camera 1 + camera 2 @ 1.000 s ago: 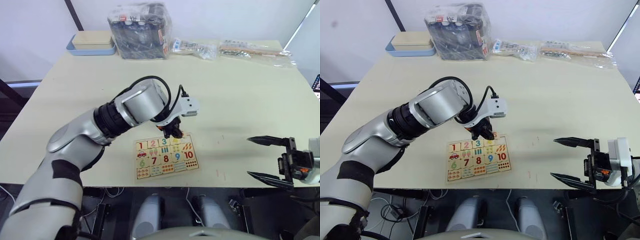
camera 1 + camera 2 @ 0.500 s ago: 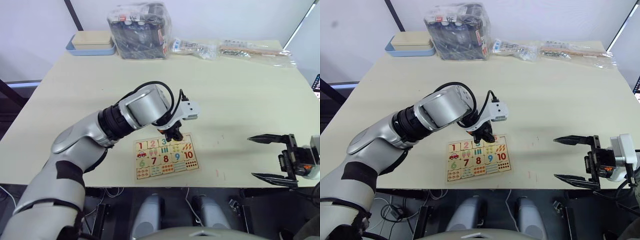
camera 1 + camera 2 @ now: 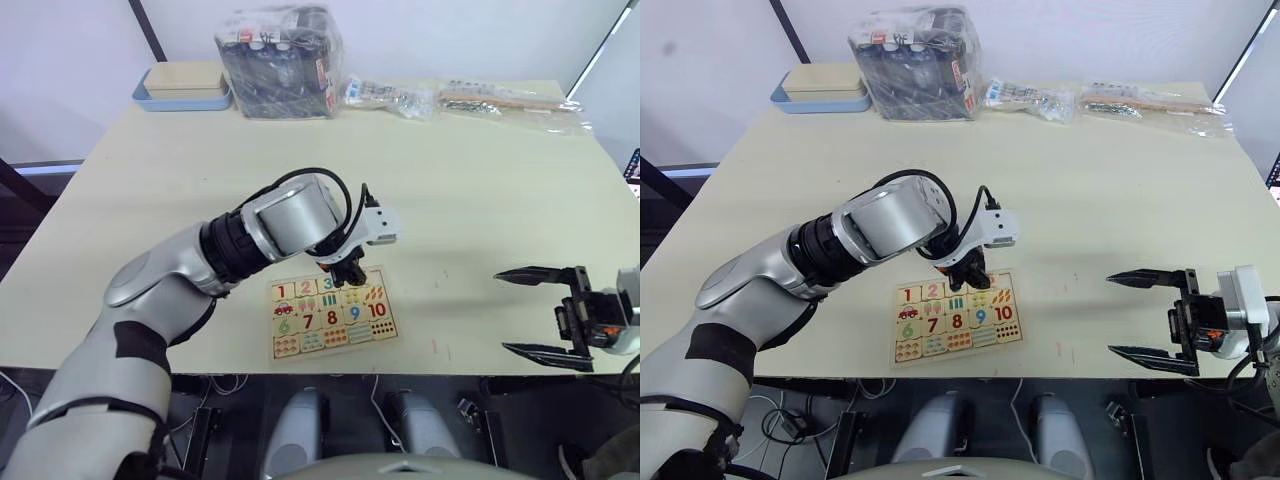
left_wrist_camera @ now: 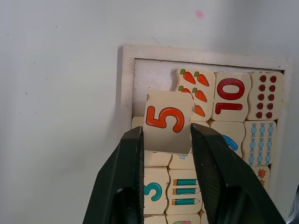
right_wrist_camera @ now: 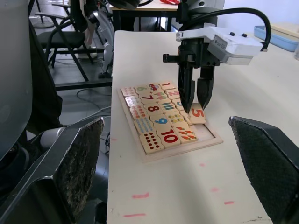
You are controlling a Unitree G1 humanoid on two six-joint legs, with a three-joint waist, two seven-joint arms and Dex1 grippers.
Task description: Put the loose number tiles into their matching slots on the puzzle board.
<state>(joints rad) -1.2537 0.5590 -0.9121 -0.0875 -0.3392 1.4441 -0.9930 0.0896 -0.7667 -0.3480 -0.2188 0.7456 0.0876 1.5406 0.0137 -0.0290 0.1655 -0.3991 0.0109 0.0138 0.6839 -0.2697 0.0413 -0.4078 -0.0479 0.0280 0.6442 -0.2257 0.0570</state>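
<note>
Nearest the table's front edge, the right gripper [image 3: 545,312] waits with its fingers spread and empty, well apart from the puzzle board [image 3: 331,313], presumably to stay clear. Over the board's far corner the left gripper [image 4: 166,140] pinches the 5 tile [image 4: 168,121] by its sides, digit showing, just above the bare slot [image 4: 154,77] beside the carrots, ready to lower. Tiles 1 to 3 sit in their row.

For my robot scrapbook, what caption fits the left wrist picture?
Two black fingers hold a small square pale wooden tile with an orange 5 over the flat pale wooden puzzle board.
</note>
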